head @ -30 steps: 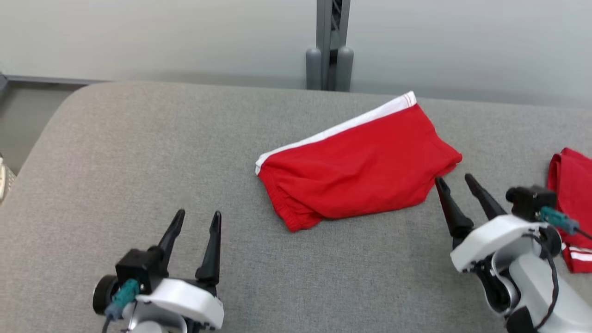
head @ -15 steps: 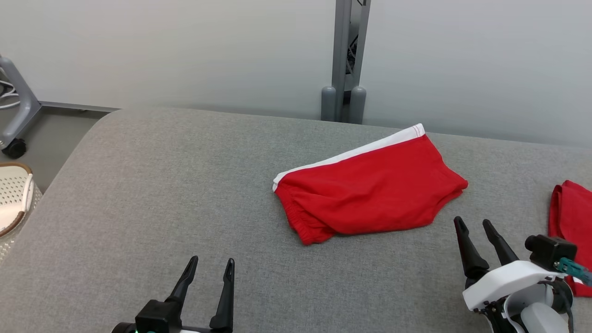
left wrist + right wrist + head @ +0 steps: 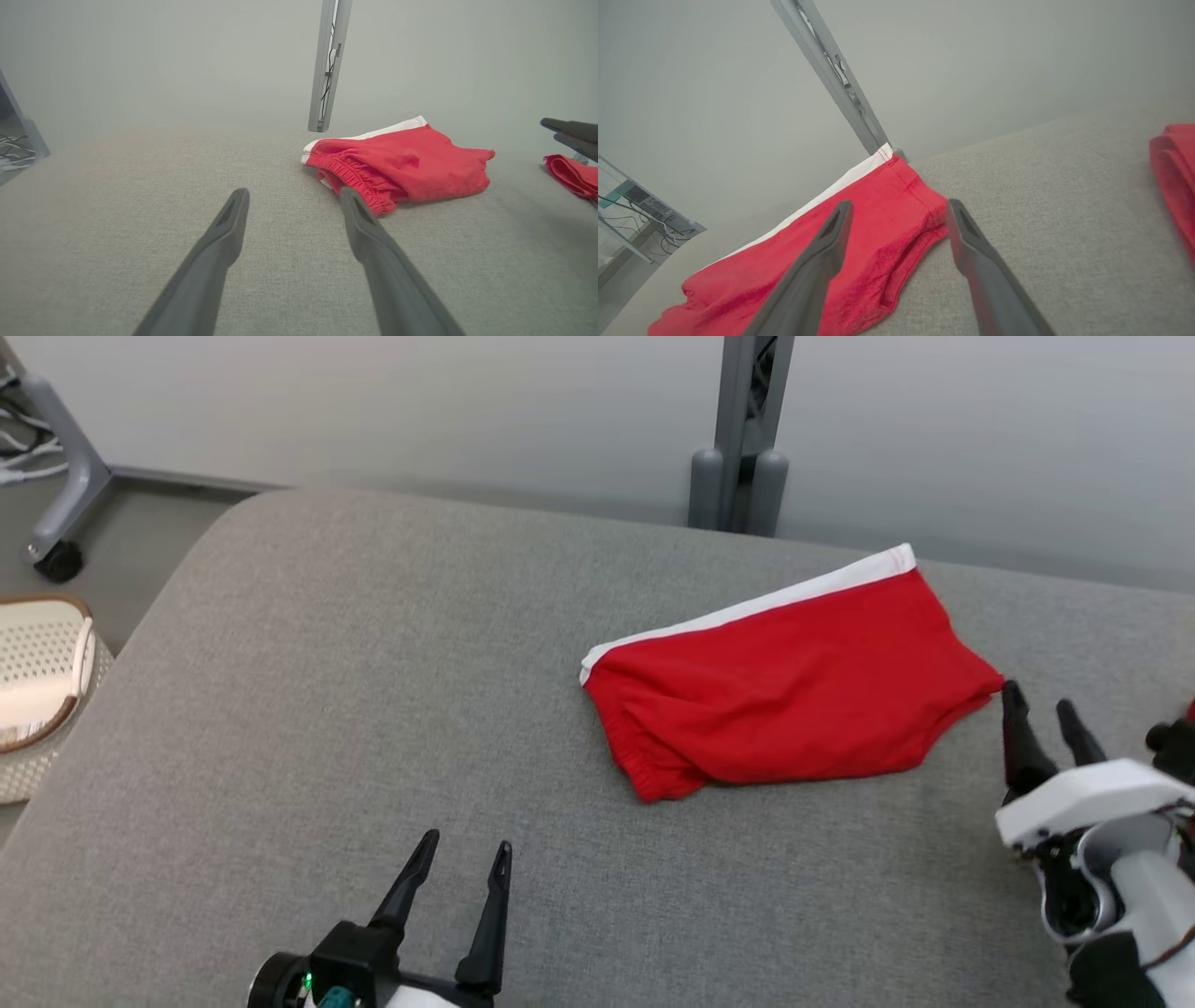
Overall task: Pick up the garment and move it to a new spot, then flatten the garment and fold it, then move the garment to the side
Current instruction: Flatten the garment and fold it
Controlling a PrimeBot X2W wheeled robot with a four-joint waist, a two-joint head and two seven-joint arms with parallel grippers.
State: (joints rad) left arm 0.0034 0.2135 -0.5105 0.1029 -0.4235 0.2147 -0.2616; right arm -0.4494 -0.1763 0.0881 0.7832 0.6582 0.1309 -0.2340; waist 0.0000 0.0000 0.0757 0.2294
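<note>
The garment point(image 3: 789, 686) lies folded on the grey cloth-covered counter point(image 3: 327, 709), red with a white strip along its far edge. The right gripper point(image 3: 1037, 698) is just beside the garment's right corner with its jaws apart and empty. The left gripper point(image 3: 467, 841) is nearer to the robot and to the garment's left, well apart from it, its jaws also apart. The cloth looks light, soft and limp, so it will probably sag and unfold when lifted. I would pinch all layers at the right corner and at the gathered hem point(image 3: 359, 179).

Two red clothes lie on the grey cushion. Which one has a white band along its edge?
The middle garment; the other red cloth, off to the right, looks all red from here.
</note>
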